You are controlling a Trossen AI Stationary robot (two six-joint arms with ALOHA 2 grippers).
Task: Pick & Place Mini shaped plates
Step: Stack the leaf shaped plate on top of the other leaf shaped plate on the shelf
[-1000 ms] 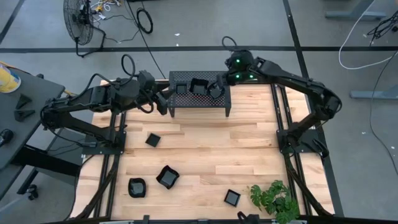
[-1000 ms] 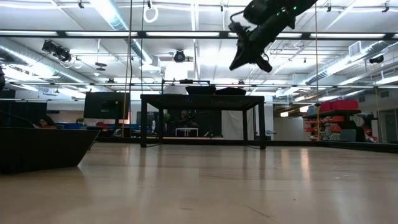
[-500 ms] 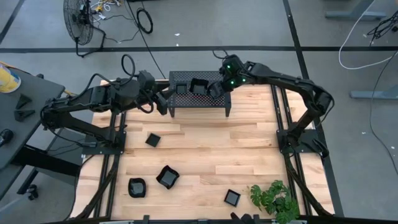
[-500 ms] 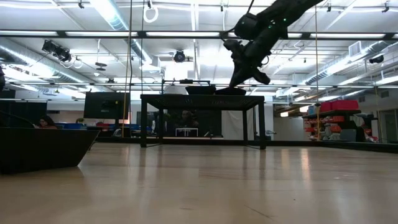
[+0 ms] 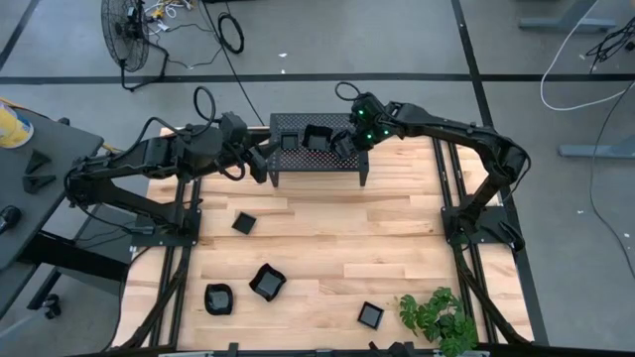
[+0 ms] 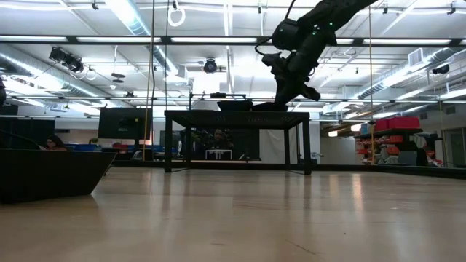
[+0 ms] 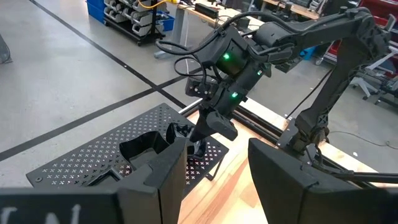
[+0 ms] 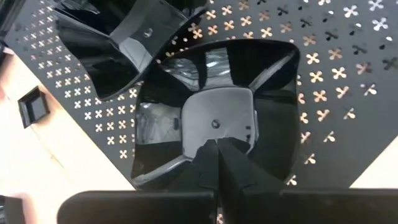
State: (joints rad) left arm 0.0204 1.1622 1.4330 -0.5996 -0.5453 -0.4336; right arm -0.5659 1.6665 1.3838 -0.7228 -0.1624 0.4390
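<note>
From above, my own wrist covered most of the dish beneath my right gripper, and I could not make out whether my fingertips touched it. My wrist camera showed more: the glossy black dish sat on the perforated stand near its right end, my two fingers pressed together with nothing between them, pointing down into its middle. A second dish stood just beside it on the stand, partly cut off in that view. From table height two dishes showed as dark shapes above the stand's top. The stand occupied the far edge of the table, with bare wood open in front of it. Four more dishes lay well apart on the near half: one toward the left, two close together near the front left, one beside the plant. My right arm reached across from the right, elbow high, wrist bent steeply down. My left gripper waited at the stand's left end, fingers apart and holding nothing.
</note>
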